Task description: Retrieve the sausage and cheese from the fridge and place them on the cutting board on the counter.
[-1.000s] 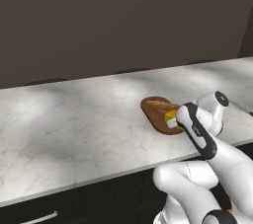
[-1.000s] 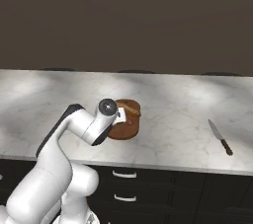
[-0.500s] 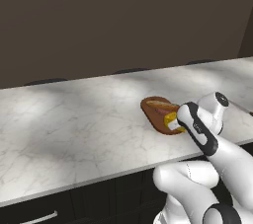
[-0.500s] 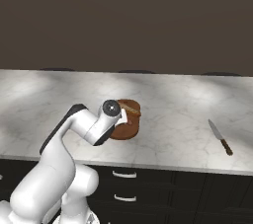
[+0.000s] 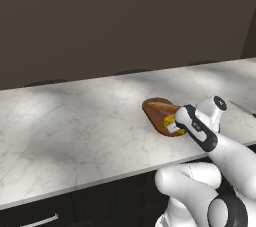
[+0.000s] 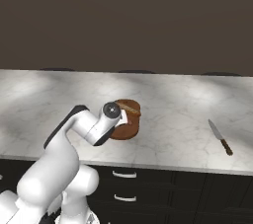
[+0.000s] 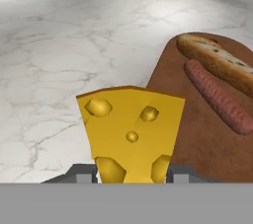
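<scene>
The cheese (image 7: 131,136) is a bright yellow wedge pitted with holes, clamped between the closed gripper (image 7: 131,174) fingers just over the near edge of the cutting board (image 7: 207,149) on the counter (image 5: 75,131). The hand view shows the sausage (image 7: 217,97) lying beside a bread loaf (image 7: 215,62); the right base view shows a knife (image 6: 220,137) well apart.
</scene>
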